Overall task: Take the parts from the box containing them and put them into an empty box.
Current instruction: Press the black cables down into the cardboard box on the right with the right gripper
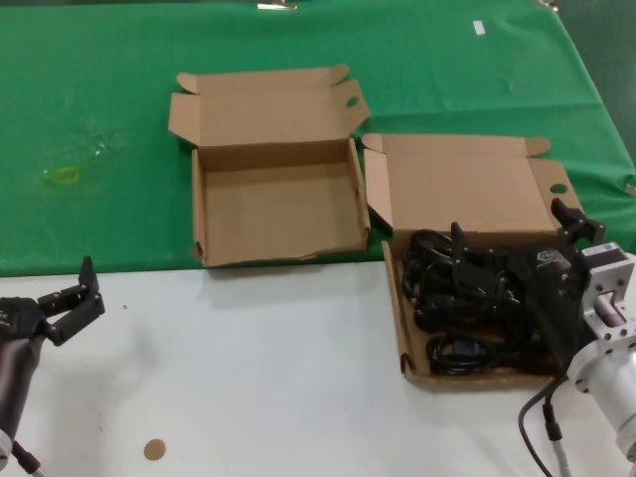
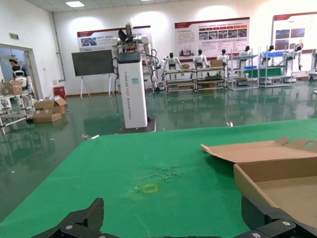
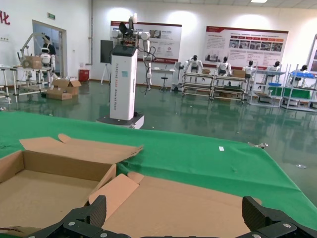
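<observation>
Black jaws spread wide, the right gripper (image 1: 512,243) hangs low over the box of parts (image 1: 404,328) at the table's right edge, its two fingers pointing forward above the black cables (image 1: 457,308) heaped inside. The cables are glossy, looped cords, tangled together and filling the tray of this shallow mailer of brown corrugated cardboard. Its hinged lid (image 1: 467,184) lies folded back flat on the green cloth (image 1: 99,119), with tabbed side flaps and a small round hole in the right-hand flap. A brushed-metal wrist cylinder and a thin black lead trail behind the gripper at the table's near right corner.

Just beside that box, toward the middle of the table, sits the empty box (image 1: 204,224), a near-identical mailer with a bare, matte tray, its lid also thrown back and a small oval hole in one flap. Its front wall lies along the line where the cloth ends and the smooth white tabletop (image 1: 248,378) begins.

The left gripper (image 1: 75,298) waits well apart at the table's near left edge, its dark jaws also spread with nothing between them. A small brown disc (image 1: 154,449) lies on the white surface near the front edge.
</observation>
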You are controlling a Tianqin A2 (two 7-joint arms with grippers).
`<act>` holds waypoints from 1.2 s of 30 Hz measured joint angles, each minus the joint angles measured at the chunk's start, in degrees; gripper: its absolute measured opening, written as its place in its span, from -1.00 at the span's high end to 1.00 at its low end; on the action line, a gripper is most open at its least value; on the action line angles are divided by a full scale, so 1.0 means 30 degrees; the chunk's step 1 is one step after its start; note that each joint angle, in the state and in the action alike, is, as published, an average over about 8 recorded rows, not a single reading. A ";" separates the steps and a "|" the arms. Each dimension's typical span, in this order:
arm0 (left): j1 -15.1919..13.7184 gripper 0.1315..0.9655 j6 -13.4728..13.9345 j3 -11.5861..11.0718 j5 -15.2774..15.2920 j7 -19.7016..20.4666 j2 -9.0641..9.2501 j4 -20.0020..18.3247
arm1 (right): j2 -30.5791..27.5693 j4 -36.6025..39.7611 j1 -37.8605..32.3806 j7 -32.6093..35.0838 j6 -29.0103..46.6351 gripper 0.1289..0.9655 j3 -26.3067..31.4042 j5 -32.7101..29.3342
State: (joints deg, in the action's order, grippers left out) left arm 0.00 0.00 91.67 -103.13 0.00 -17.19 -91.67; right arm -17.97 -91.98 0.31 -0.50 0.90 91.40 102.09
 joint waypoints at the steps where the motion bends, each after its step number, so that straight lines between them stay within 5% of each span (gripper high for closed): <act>1: 0.0000 -1.00 0.0000 0.0000 0.0000 0.0000 0.0000 0.0000 | 0.0000 0.0000 0.0000 0.0000 0.0000 -1.00 0.0000 0.0000; 27: 0.0000 -0.99 0.0000 0.0000 0.0000 0.0000 0.0000 0.0000 | 0.0000 0.0000 0.0000 0.0000 0.0000 -1.00 0.0000 0.0000; 36: 0.0000 -0.82 0.0000 0.0000 0.0000 0.0000 0.0000 0.0000 | -0.0143 -0.0112 0.0024 -0.0118 -0.0131 -1.00 0.0131 0.0115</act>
State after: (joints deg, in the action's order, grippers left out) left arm 0.00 0.00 91.67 -103.13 0.00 -17.19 -91.67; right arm -18.40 -92.32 0.39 -0.85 0.50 91.80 102.43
